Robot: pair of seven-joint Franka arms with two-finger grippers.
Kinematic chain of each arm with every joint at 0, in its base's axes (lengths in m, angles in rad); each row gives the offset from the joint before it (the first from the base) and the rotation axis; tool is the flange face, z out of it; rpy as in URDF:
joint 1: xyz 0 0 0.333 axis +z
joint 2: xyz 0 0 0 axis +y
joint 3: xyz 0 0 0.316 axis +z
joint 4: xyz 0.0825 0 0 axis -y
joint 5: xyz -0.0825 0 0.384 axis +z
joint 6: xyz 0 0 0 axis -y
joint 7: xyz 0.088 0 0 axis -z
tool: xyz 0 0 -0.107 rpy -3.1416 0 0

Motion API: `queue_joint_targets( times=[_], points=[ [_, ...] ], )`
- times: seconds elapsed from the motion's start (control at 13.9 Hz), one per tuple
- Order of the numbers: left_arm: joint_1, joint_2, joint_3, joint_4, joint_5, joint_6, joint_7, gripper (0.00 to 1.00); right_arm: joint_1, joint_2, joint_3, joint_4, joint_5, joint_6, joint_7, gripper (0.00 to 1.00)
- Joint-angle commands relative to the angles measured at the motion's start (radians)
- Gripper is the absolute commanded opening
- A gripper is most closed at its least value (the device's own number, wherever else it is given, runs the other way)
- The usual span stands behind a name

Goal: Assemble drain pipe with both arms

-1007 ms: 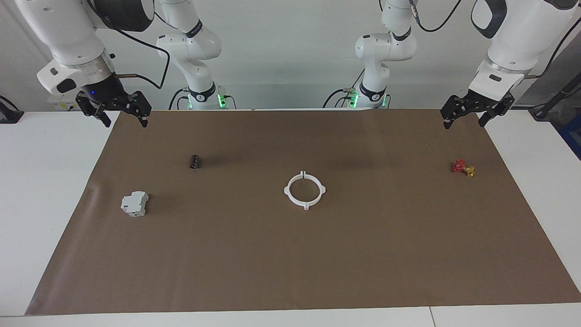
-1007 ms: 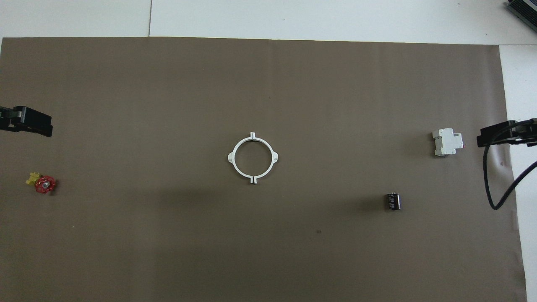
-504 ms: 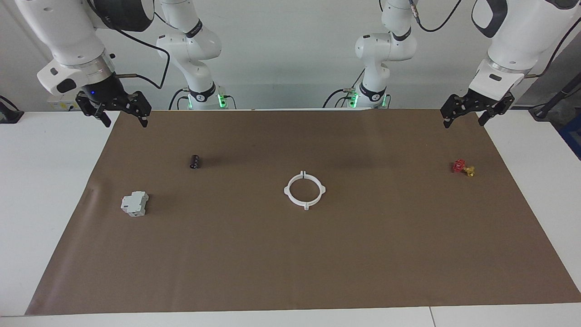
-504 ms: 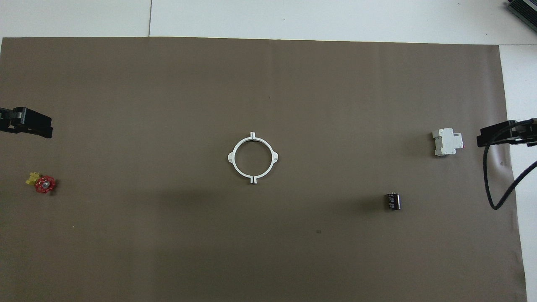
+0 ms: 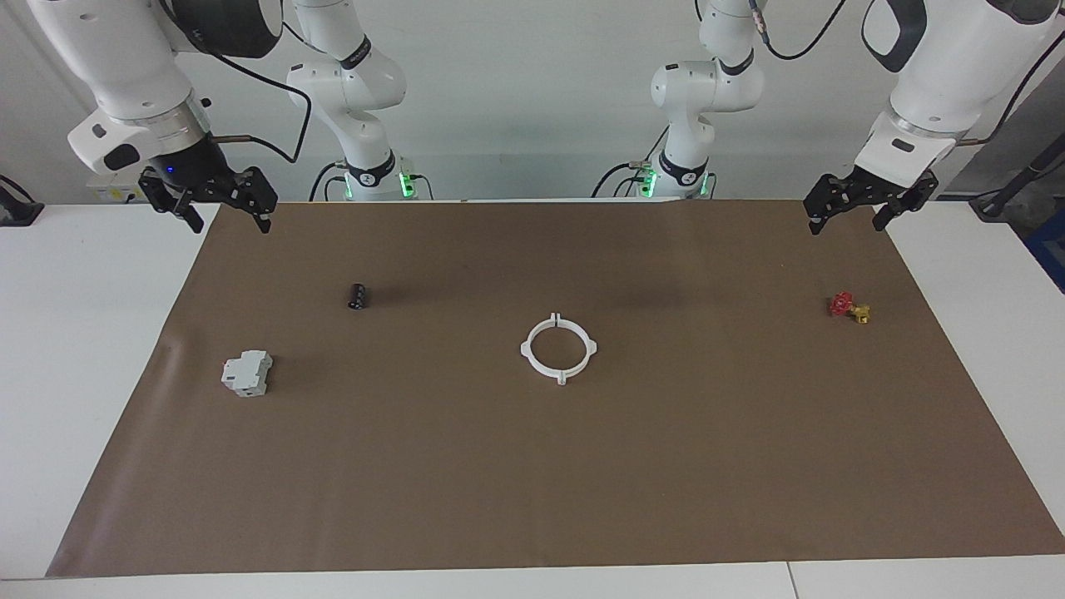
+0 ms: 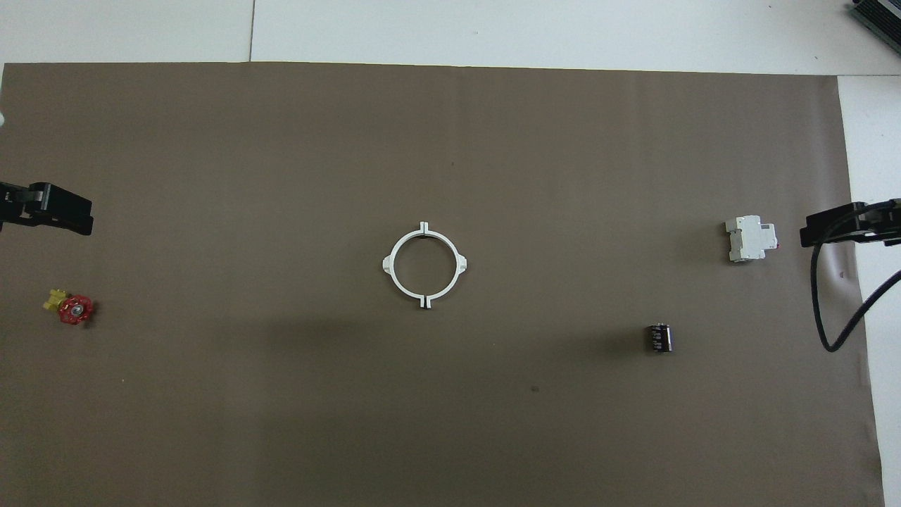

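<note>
Facing view shows left hand (image 5: 847, 215) and right hand (image 5: 223, 210) whole, both released

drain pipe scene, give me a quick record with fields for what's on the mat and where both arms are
drain pipe: two white half-rings lying together as a flat ring, mid-mat, untouched
grey-white block: toward the right arm's end, farther from the robots than the black cylinder
black cylinder: between the block and the ring, nearer the robots
red and yellow valve: toward the left arm's end
left end effector: open, empty, raised over the mat's side
right end effector: open, empty, raised over the mat's other side
mat: brown sheet
</note>
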Motion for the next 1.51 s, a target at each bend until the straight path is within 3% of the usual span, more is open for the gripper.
queue_joint_targets(
  times=[0.0, 1.44],
  points=[
    [-0.013, 0.01, 0.013, 0.022, -0.014, -0.023, -0.013, 1.0, -0.01, 0.0, 0.008, 0.0, -0.017, 0.014, 0.014, 1.0],
    [-0.012, 0.002, 0.013, 0.015, -0.068, -0.022, -0.019, 1.0, -0.01, 0.0, 0.008, 0.0, -0.017, 0.014, 0.014, 1.0]
  ],
)
